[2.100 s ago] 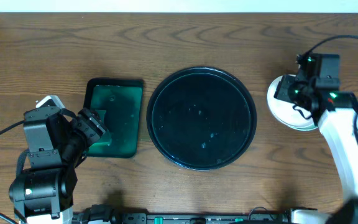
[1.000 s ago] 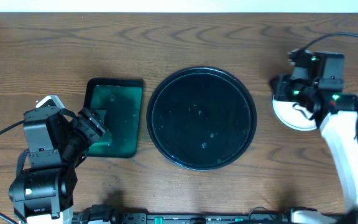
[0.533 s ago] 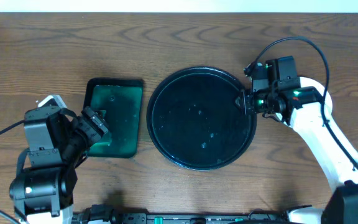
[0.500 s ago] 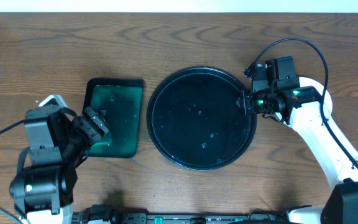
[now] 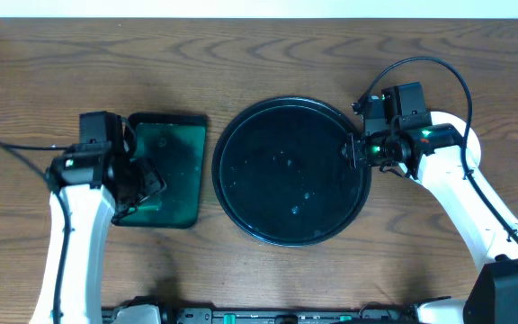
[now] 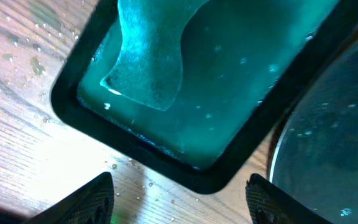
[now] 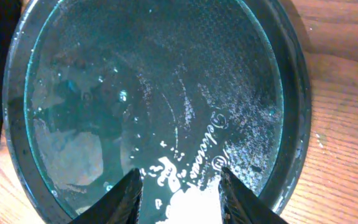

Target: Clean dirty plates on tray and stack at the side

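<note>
The black tray (image 5: pixel 286 171) sits mid-table, wet and with nothing on it; white plates show at the right, partly behind my right arm. My right gripper (image 5: pixel 353 151) hangs at the tray's right rim. In the right wrist view its jaws (image 7: pixel 179 202) stand apart over the tray's wet floor (image 7: pixel 166 81), with nothing between them. My left gripper (image 5: pixel 144 180) is over the near left part of the green tray (image 5: pixel 174 171). Its fingers (image 6: pixel 92 199) sit wide apart, open and empty, above the wood by that tray's corner (image 6: pixel 197 177). The black tray's rim (image 6: pixel 328 143) shows at the right of the left wrist view.
A teal sponge (image 6: pixel 145 56) lies in the green tray's teal water. Water drops dot the wood beside it. The right arm's white link (image 5: pixel 457 180) and cable cross the table right of the black tray.
The right arm swung left from the white plates at the right to the black tray's rim; those plates still partly show. The left arm stretched out beside the green tray.
</note>
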Robot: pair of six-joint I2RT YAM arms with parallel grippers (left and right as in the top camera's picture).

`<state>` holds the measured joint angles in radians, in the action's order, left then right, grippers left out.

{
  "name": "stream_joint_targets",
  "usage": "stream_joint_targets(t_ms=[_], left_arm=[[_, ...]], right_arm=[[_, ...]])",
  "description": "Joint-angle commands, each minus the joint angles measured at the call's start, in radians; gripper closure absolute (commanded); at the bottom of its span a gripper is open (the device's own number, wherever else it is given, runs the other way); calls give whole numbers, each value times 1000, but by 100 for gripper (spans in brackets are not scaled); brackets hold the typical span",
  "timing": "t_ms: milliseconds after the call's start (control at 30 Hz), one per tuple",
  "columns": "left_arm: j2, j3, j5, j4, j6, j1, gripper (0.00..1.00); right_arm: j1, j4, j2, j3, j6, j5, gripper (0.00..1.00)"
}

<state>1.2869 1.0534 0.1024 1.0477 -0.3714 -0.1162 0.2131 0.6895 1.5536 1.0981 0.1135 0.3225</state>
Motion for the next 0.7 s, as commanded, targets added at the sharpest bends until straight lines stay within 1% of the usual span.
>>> stream_joint_targets(t_ms=[0,33,67,167,200,233,267,433,500,533,567,667], left_arm=[[30,-5,-8,3,16,-1,33],[26,-5,-8,2,16,-1,32],[21,-5,-8,2,16,-1,32],[-16,-5,-8,3,21,-1,32],[-36,-5,-8,4,21,-1,33],[-55,-5,-8,6,21,-1,33],[-81,-4,-8,10,21,-1,33],[-242,-4,-8,10,19,-1,31],[-298,-4,-8,10,19,-1,19],[-322,-4,-8,10,19,-1,19],[-343,-4,-8,10,19,-1,13],[-382,-4,-8,10,-3,-1,12]], right_arm=[[4,2,5,-1,1,-8,61],[4,0,5,-1,1,-8,60],[4,-1,5,-1,1,-8,57],[4,0,4,-1,2,-8,45],[4,1,4,-1,2,-7,35],[4,2,4,-1,5,-4,9],[4,3,4,-1,6,1,1],[4,3,4,-1,5,22,1],[4,3,4,-1,5,22,1],[4,3,4,-1,5,22,1],[4,3,4,-1,5,22,1],[4,3,4,-1,5,22,1]])
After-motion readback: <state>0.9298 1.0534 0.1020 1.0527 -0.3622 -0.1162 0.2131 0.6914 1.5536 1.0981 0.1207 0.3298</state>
